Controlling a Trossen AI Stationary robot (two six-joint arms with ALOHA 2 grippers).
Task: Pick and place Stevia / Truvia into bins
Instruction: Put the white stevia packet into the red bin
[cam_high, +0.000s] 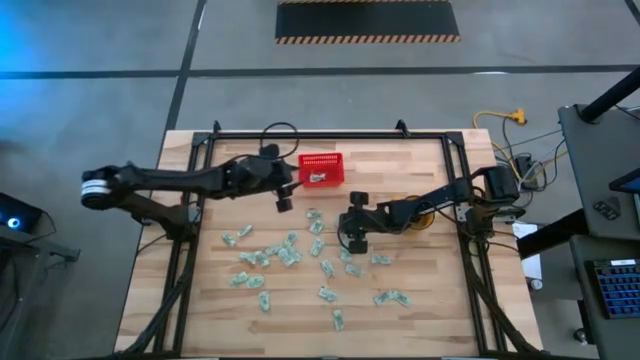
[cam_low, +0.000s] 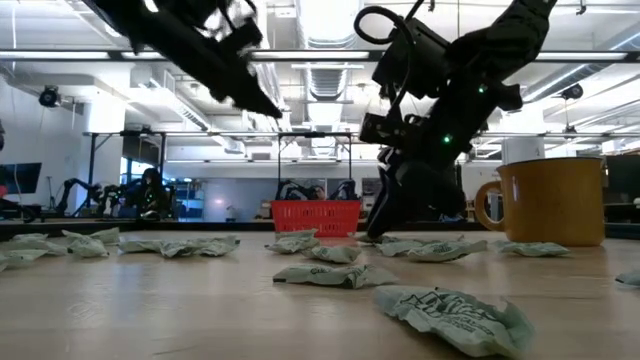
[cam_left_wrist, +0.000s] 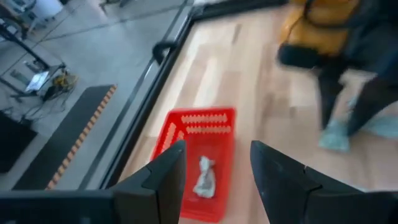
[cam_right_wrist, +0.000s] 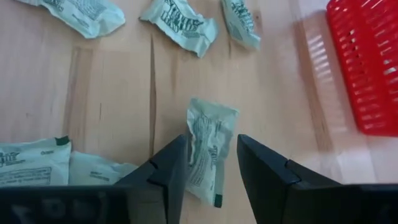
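Observation:
Several pale green sachets (cam_high: 290, 255) lie scattered flat on the wooden table, also in the low view (cam_low: 325, 275). The red basket (cam_high: 321, 170) stands near the far edge with one sachet (cam_left_wrist: 204, 176) lying inside it. My left gripper (cam_high: 285, 197) hovers open and empty just to the near left of the basket (cam_left_wrist: 199, 155), raised above the table (cam_low: 250, 95). My right gripper (cam_high: 352, 235) points down at the table (cam_low: 390, 225), open, with one sachet (cam_right_wrist: 208, 152) lying between its fingers. My right gripper (cam_right_wrist: 211, 168) comes from above, pointing down, with a finger on each side of one sachet lying flat on the table, the fingers across its width. One finger (cam_right_wrist: 171, 168) overlaps the sachet's long edge (cam_right_wrist: 190, 149); the other stands apart. I cannot tell whether it touches.
A yellow mug (cam_high: 420, 215) stands on the table right of the right gripper, large in the low view (cam_low: 545, 200). A black frame (cam_high: 330, 135) runs along the table's far and side edges. Bare wood lies between the basket and the sachet cluster.

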